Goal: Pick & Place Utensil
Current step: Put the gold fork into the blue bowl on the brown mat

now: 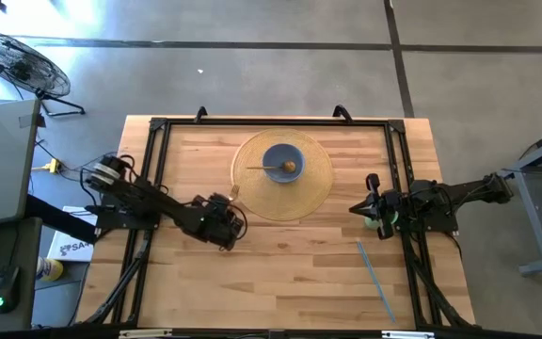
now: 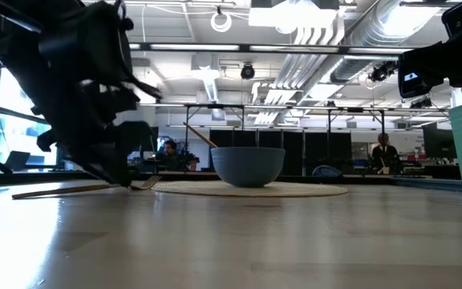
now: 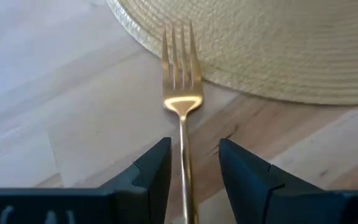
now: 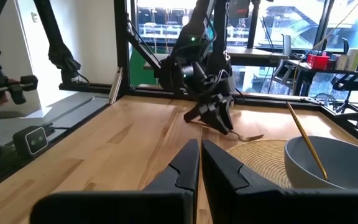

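Note:
A gold fork [image 3: 182, 106] lies on the wooden table, its tines resting on the edge of the round woven placemat [image 3: 278, 50]. My left gripper [image 3: 194, 149] stands open, slanting down over the fork's handle, one finger on either side of it with a gap to each. In the high view this gripper [image 1: 231, 209] is just off the placemat's [image 1: 318, 184] left near rim. A blue bowl [image 1: 282, 162] with a gold utensil [image 4: 306, 140] leaning in it stands on the mat. My right gripper [image 4: 199, 149] waits shut at the table's right side.
A green cup [image 1: 374, 221] stands beside the right gripper. A thin blue-grey strip [image 1: 374, 278] lies on the table at the near right. A black frame [image 1: 158, 141] runs round the tabletop. Bare wood lies between the two arms.

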